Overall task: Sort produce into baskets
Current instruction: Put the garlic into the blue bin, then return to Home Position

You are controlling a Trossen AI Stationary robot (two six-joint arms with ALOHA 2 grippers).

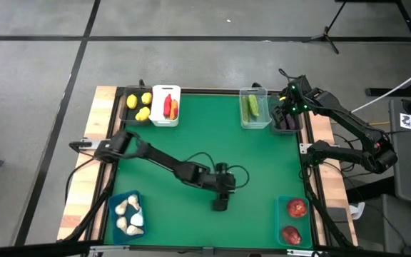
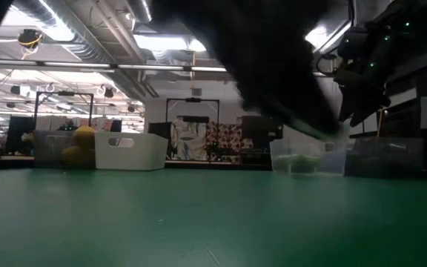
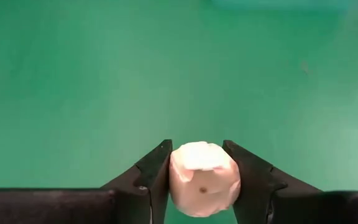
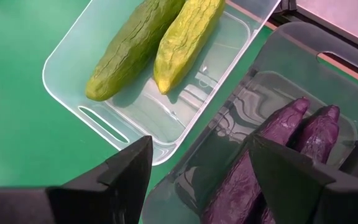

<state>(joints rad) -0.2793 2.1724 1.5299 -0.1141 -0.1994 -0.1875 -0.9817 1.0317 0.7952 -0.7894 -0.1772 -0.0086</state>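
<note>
Green table (image 1: 205, 150), bins round its edges: lemons (image 1: 138, 105) in a dark bin, cucumbers (image 4: 157, 40) in the clear bin (image 4: 98, 118), eggplants (image 4: 278, 149) alongside. The left gripper (image 3: 196, 180) reaches low over mid-table, fingers pinched on a white garlic bulb (image 3: 202, 178). The right gripper (image 4: 197, 168) hangs over the eggplants, fingers apart, empty.

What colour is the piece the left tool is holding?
White, a garlic bulb between the left tool's fingers; the left wrist view shows it best.
</note>
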